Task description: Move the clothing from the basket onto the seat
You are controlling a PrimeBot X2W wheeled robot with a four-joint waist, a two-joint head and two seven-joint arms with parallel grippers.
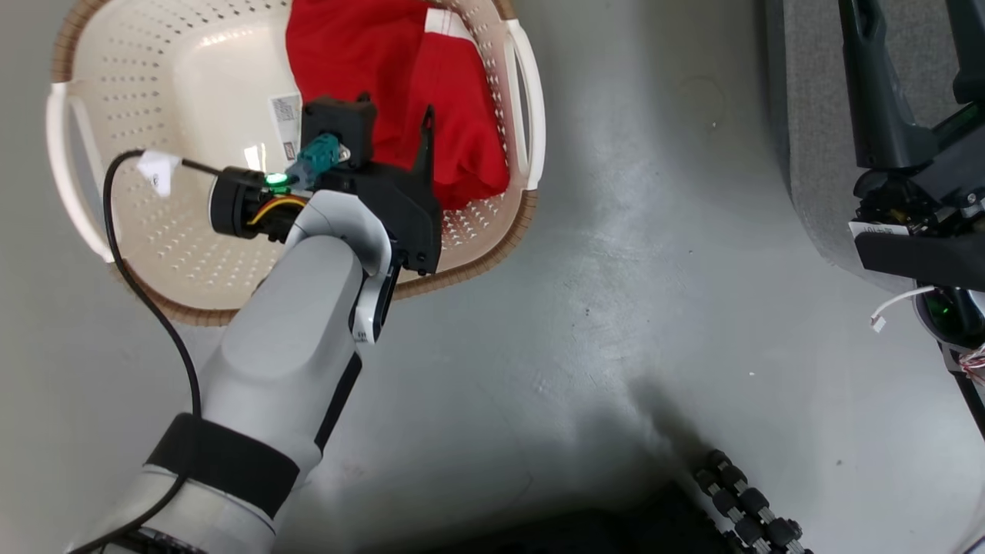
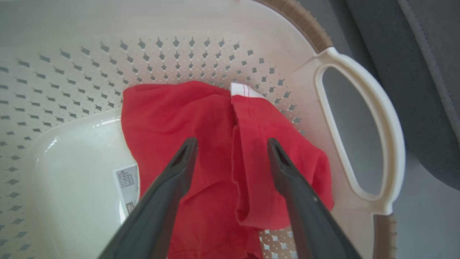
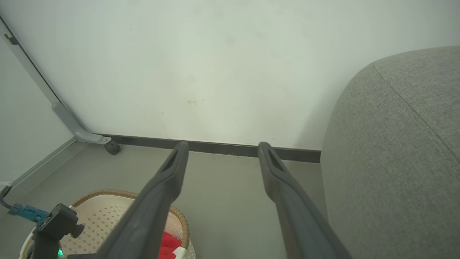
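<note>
We risk pinching only a loose fold and shedding the garment short of the seat (image 3: 395, 162) if our left gripper (image 2: 231, 142), jaws wide and empty, closes too shallow on the red clothing (image 2: 172, 118) bunched just below it against the handle-side wall of the basket (image 2: 201, 57).

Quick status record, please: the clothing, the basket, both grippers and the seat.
clothing: soft red garments with white trim, bunched in the basket near one white handle
basket: oval cream-white perforated plastic laundry basket, on the grey floor
left gripper: open, over the clothing, fingers astride a fold, nothing gripped
right gripper: open, empty, beside the seat
seat: light-grey fabric couch cushion, visible part bears no clothing
</note>
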